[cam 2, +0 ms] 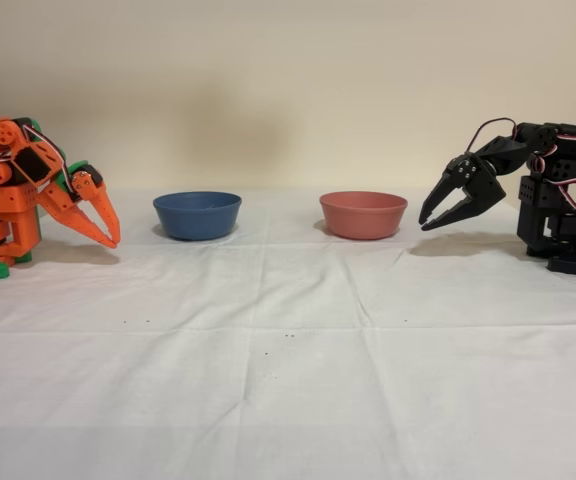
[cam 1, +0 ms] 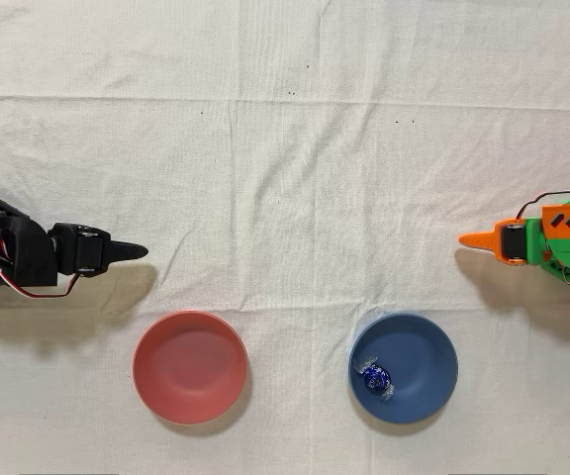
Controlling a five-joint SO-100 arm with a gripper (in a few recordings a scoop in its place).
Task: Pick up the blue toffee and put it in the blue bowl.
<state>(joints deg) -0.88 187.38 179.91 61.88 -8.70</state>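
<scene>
Inside blue bowl (cam 1: 433, 346), blue toffee (cam 1: 374, 377); gripper (cam 2: 114, 237) folded away.

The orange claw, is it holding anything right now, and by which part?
Nothing is held. The orange gripper hangs over bare cloth with nothing between its fingers, apart from the blue bowl. The blue toffee already lies inside that bowl.

Dark-blue toffee (cam 1: 374, 377), matte blue bowl (cam 1: 428, 346)
</scene>
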